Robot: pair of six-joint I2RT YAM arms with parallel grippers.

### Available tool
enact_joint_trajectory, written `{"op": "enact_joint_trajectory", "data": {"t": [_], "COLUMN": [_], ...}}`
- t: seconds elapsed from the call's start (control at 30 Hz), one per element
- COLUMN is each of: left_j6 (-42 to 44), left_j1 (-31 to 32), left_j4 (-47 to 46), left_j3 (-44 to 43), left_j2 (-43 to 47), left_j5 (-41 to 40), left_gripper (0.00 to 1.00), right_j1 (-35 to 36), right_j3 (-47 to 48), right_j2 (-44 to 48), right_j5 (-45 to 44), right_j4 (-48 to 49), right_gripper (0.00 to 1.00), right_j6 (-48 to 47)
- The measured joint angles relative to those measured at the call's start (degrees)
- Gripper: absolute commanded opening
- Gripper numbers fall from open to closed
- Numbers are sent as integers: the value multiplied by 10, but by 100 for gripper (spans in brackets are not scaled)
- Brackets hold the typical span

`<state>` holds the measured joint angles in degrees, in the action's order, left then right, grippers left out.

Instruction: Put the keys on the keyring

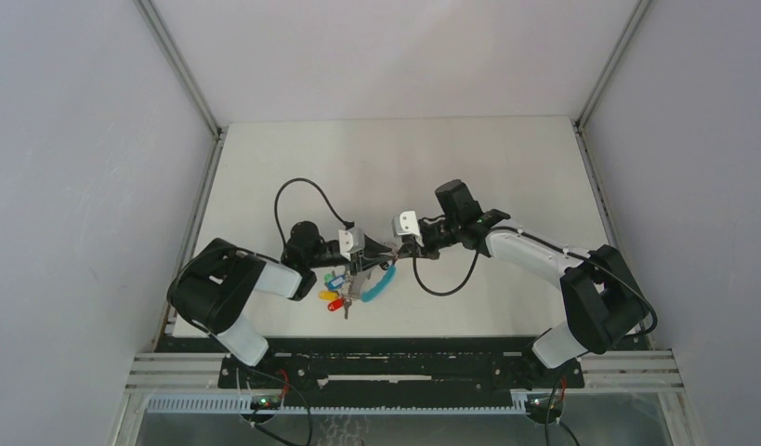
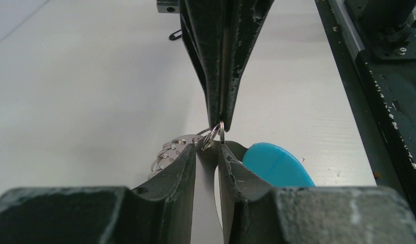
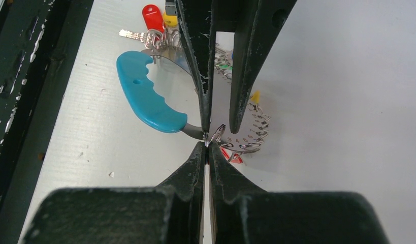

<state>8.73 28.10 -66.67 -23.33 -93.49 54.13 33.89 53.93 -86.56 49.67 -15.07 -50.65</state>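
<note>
Right gripper is pressed together on a small ring at the keyring edge. Left gripper is nearly closed, its tips astride the same spot. Keys bunch at the keyring's far side. This is probably the threading step; next the ring needs holding open while a key feeds in.

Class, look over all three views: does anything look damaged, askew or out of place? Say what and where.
Only wear stands out: the fingers of the right pincer have chipped, ragged edges, and so do the left pincer's. The keys and keyring look intact, and nothing is spilled.
</note>
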Motion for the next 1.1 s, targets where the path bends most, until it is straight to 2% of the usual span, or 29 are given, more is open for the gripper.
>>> {"op": "enact_joint_trajectory", "data": {"t": [0.47,0.7,0.97,1.1], "left_j6": [10,10,10,10], "left_j1": [14,14,16,19], "left_j4": [12,13,13,16], "left_j3": [-6,-10,-16,-16], "left_j2": [1,1,1,1], "left_j5": [1,1,2,1], "left_gripper": [21,14,13,2], "right_j1": [0,7,9,10], "right_j3": [0,4,14,16], "right_j2": [0,0,0,0], "right_j5": [-1,-4,-10,-12], "right_j4": [-16,-27,-38,-46], "right_gripper": [0,0,0,0], "right_j6": [-10,-17,-26,-26]}}
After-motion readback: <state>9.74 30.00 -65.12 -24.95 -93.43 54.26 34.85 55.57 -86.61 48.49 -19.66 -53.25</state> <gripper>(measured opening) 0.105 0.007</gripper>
